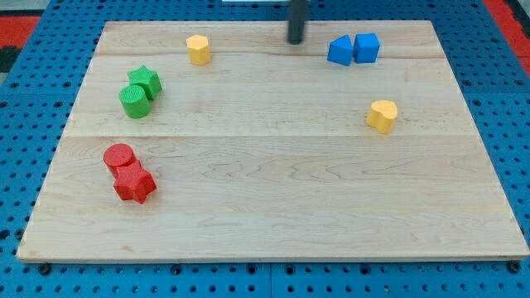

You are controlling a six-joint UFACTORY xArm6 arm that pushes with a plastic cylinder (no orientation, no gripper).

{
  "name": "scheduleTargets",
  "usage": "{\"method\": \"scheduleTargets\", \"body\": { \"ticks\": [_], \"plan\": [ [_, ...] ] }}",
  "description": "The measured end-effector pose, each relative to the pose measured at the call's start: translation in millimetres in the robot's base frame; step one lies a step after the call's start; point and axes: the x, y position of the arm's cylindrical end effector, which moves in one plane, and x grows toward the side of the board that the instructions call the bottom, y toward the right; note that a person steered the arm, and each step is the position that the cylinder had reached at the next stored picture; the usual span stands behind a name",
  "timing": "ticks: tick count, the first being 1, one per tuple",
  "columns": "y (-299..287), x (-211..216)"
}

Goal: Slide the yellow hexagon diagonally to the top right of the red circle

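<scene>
Near the view's top edge, a little right of centre, my tip [296, 40] rests on the wooden board [273, 207], touching no block and pushing nothing. The rod rises straight out of the frame above it.

The yellow hexagon [198, 50] sits well to the view's left of my tip, at about the same height on the board. It is a small, stubby prism with a flat pale-yellow top and darker yellow side faces, standing upright and alone, clear of every other block.

To the view's right of my tip lie two blue blocks side by side and touching: a blue block [339, 50] with an angled outline and a blue cube [366, 47]. Below them, toward the right side, is a yellow heart [383, 115].

On the left side, a green star [145, 81] touches a green cylinder [134, 101] just below it. Farther down the left, the red circle [119, 156] touches a red star [134, 184] at its lower right. The hexagon lies well above the red circle and to its right.
</scene>
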Motion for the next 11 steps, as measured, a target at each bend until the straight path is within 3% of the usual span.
{"method": "scheduleTargets", "body": {
  "ticks": [1,4,5,6,7,8,9,10,11],
  "plan": [
    [-76,-21],
    [-145,13],
    [-133,32],
    [-35,65],
    [-21,87],
    [-71,54],
    [-105,50],
    [-117,78],
    [16,96]
  ]
}}
